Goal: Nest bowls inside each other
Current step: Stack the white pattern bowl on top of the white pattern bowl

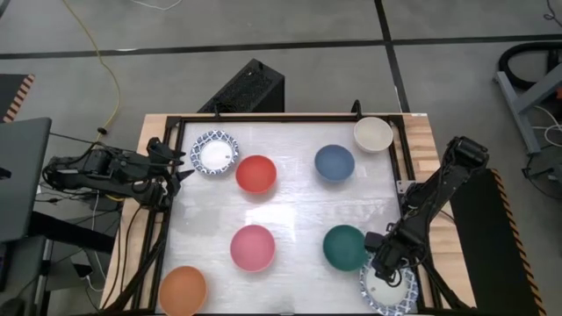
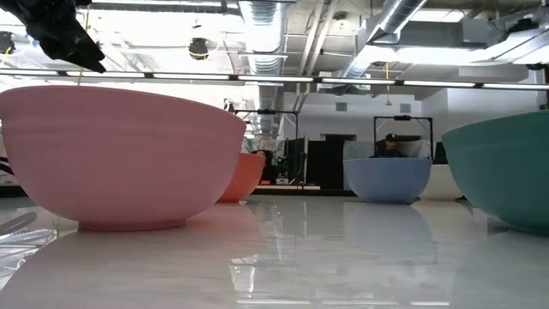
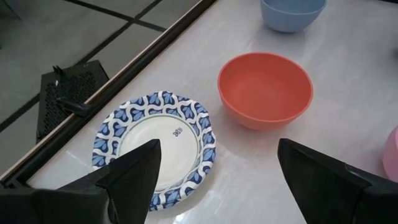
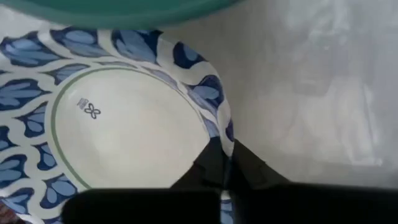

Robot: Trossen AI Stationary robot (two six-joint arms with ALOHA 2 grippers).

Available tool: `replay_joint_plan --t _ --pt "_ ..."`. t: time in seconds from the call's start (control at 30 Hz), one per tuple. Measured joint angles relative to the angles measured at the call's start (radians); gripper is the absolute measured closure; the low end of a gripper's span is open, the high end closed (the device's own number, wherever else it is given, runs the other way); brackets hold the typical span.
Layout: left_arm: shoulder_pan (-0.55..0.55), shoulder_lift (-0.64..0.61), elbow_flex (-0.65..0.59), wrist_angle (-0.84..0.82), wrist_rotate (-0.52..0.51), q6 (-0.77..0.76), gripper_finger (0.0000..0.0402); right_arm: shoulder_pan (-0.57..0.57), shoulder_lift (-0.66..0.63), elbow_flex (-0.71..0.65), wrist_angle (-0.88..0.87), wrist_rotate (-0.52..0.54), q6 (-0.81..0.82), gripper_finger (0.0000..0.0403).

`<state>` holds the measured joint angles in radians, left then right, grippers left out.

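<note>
We look down on a glossy white table (image 1: 290,202) framed by a black rail, and the two dark arms are the biggest things over it. The right arm reaches in from the right edge toward the near right corner, where the right gripper (image 4: 225,163) has its jaws clenched on the rim of a shallow white bowl with a blue leaf-patterned rim (image 4: 118,124); that bowl lies just beside a plain round green bowl (image 1: 345,247), which overlaps its rim in the right wrist view. The left arm waits at the left edge of the table, and the left gripper (image 3: 217,177) hangs with its jaws released and wide apart, holding nothing, above a second white bowl with a blue patterned rim (image 3: 155,146) at the far left.

Among the bowls standing apart on the table, we see a plain red bowl (image 1: 256,174) next to that second patterned one, a plain pink bowl (image 1: 253,247) near the middle, an orange bowl (image 1: 183,290) at the near left corner, a blue bowl (image 1: 335,162) toward the far side, and a small cream bowl (image 1: 373,133) on the far right corner by the rail.
</note>
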<state>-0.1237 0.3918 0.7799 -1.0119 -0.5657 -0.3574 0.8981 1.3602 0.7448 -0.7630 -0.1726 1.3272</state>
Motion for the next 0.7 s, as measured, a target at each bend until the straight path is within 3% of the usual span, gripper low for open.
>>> replay_joint_plan --t 0.2,0.7 --pt "0.0 0.0 0.0 -0.001 -0.046 0.004 0.0088 -0.013 0.0 0.012 0.027 -0.014 0.036 0.0393" --pt "0.0 0.0 0.0 -0.001 -0.05 0.005 0.0088 -0.098 -0.001 0.256 -0.107 -0.013 -0.04 0.04"
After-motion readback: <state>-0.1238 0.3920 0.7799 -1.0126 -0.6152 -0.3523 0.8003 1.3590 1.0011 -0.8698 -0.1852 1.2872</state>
